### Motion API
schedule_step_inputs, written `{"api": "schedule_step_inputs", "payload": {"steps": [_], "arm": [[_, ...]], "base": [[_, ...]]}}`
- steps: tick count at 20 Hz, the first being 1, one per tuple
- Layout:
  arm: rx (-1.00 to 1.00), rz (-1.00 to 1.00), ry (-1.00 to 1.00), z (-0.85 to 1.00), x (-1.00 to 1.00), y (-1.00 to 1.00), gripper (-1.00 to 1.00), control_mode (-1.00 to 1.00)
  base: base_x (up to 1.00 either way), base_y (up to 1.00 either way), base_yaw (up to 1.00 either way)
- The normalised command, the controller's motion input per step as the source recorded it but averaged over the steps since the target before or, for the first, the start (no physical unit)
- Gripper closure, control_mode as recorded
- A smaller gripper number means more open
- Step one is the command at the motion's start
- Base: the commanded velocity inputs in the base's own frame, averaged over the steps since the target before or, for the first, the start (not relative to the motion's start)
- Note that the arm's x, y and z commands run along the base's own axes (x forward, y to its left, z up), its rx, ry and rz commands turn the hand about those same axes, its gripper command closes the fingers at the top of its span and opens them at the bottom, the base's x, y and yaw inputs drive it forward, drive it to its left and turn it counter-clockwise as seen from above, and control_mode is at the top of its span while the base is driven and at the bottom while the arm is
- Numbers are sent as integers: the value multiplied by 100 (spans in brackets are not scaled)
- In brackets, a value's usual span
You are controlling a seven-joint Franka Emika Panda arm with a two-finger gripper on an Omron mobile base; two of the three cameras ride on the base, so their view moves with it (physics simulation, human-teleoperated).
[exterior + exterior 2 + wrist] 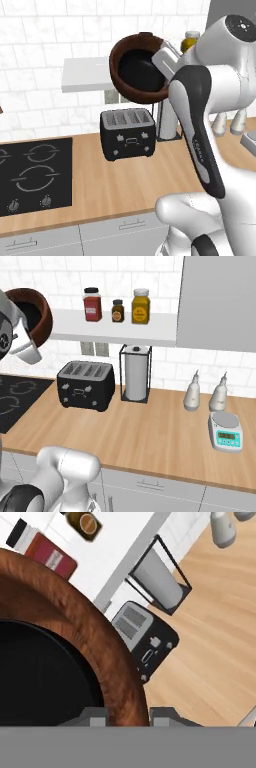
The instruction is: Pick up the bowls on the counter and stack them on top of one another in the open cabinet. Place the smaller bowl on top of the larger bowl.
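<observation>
Pincer (129, 714) clamped on larger bowl (142, 70) rim, bowl tilted, raised beside open cabinet (82, 75)

Arm raised high, forearm angled up from the base toward the open cabinet (82, 75), level with its front edge. Wrist rolled so the hand points sideways. Gripper (128, 714) clamped over the rim of the larger bowl (131, 80), one finger inside the wall, one outside. Bowl held tilted on edge, clear of the shelf board, opening facing the left base camera.
</observation>
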Motion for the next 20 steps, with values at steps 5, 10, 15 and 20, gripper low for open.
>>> {"api": "schedule_step_inputs", "payload": {"steps": [5, 10, 15, 20], "arm": [[6, 0, -7, 10, 64, 37, 100, -100], [7, 0, -6, 1, 82, 26, 100, -100], [10, 0, 0, 0, 88, 14, 100, -100], [1, 0, 6, -2, 88, 37, 100, -100]], "base": [[0, 0, 0], [0, 0, 0], [0, 0, 0], [0, 0, 0]]}}
